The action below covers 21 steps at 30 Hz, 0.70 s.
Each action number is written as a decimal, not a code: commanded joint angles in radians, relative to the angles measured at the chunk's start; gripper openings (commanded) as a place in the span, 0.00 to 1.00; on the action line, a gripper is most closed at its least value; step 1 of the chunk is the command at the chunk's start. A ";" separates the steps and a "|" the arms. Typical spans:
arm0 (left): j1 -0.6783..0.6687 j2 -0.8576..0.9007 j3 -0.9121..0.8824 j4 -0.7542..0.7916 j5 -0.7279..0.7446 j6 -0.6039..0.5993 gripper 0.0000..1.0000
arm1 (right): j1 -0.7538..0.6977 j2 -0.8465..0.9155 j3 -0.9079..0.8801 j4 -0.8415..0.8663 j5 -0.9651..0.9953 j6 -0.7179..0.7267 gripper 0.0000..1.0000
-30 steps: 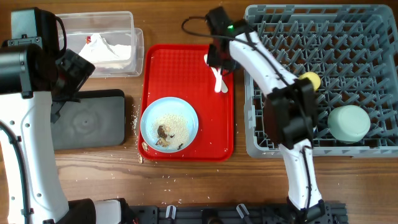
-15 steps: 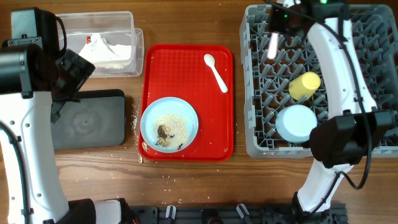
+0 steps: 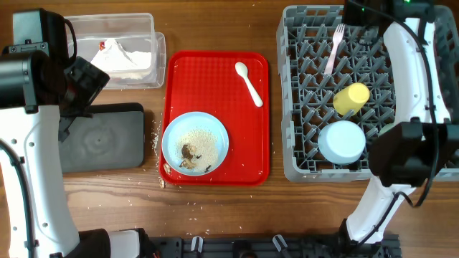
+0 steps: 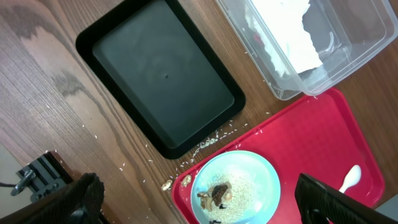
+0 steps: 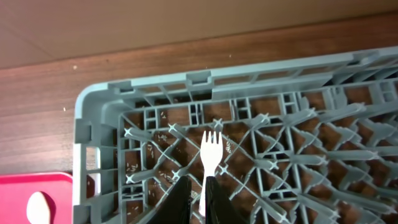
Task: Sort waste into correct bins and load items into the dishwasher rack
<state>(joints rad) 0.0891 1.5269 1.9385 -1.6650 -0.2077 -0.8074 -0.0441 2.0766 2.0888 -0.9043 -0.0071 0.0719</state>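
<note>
1. Overhead view shows the large square grey plastic dishwasher rack point(image 3: 287, 93) on the right side of the wooden table point(image 3: 215, 215). The flat red plastic tray point(image 3: 215, 79) is just beside the rack's left wall.
2. The right gripper point(image 5: 203, 200) holds nothing; the white plastic fork point(image 5: 211, 152) lies in the rack. In the right wrist view the tines point away from the fingers, above the pegs near one corner of the rack.
3. The small yellow cup point(image 3: 351, 98) lies inside the rack. The light blue round bowl point(image 3: 342, 141) sits near it, closer to the front wall. I cannot tell which side of the bowl is up.
4. The light blue round plate point(image 3: 222, 140) is on the near part of the red tray. It carries white rice grains point(image 3: 202, 137) and brownish food scraps point(image 3: 188, 154).
5. The white plastic spoon point(image 3: 249, 82) lies on the far part of the red tray, apart from the plate.
6. The clear rectangular plastic tub point(image 3: 154, 43) stands at the far left. The crumpled white paper napkin point(image 3: 122, 54) with a red mark is inside it.
7. The shallow black rectangular tray point(image 3: 100, 136) lies in front of the tub, left of the red tray. Some loose rice is scattered on the table between the two trays.
8. The left gripper point(image 4: 199, 183) is wide open and holds nothing. It hangs high above the table, over the black tray.
</note>
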 commanded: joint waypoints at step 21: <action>0.007 -0.001 0.005 0.000 0.002 -0.016 1.00 | 0.445 0.113 -0.059 -0.133 -0.064 0.011 0.75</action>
<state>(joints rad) 0.0891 1.5265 1.9385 -1.6646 -0.2077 -0.8074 0.3405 2.1078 2.0598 -1.0592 -0.2516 0.0811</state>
